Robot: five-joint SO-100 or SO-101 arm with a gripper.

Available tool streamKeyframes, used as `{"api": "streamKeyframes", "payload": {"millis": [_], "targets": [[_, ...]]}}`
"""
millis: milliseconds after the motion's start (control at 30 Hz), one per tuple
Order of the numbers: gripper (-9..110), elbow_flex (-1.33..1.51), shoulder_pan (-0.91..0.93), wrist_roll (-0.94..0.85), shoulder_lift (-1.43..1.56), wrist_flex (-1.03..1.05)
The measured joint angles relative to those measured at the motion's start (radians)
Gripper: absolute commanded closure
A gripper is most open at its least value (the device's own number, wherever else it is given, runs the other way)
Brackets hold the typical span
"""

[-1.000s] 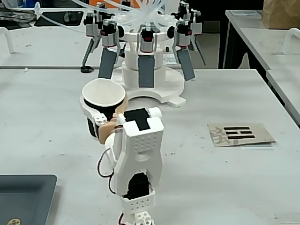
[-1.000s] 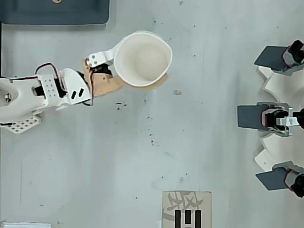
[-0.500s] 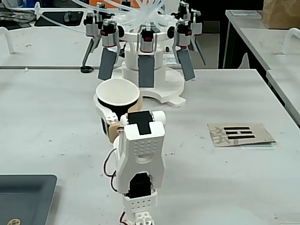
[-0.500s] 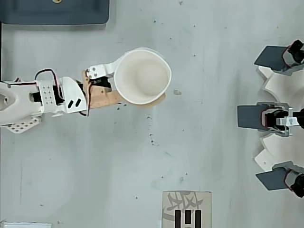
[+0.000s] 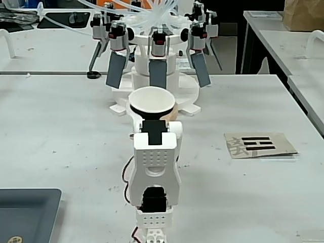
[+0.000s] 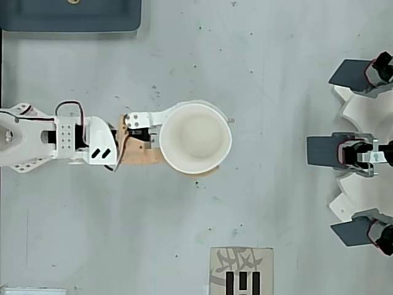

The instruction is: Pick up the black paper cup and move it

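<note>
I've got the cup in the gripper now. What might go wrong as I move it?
1. The gripper seems to hold the cup only near its rim, so thin paper may crush or slip.
2. The paddle fixture stands just beyond the cup; pushing forward risks hitting it.

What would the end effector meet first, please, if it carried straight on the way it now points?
The end effector already has the black paper cup between its fingers. Beyond that, the table looks free until the white stand with dark paddles, though height is hard to judge.
</note>
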Motion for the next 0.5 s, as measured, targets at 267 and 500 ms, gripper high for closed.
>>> {"api": "streamKeyframes", "payload": {"millis": [267,500], "targets": [[87,-0.167,0.023,0.000,-0.078,0.144],[87,-0.337,0.032,0.000,-0.181,0.252]]}}
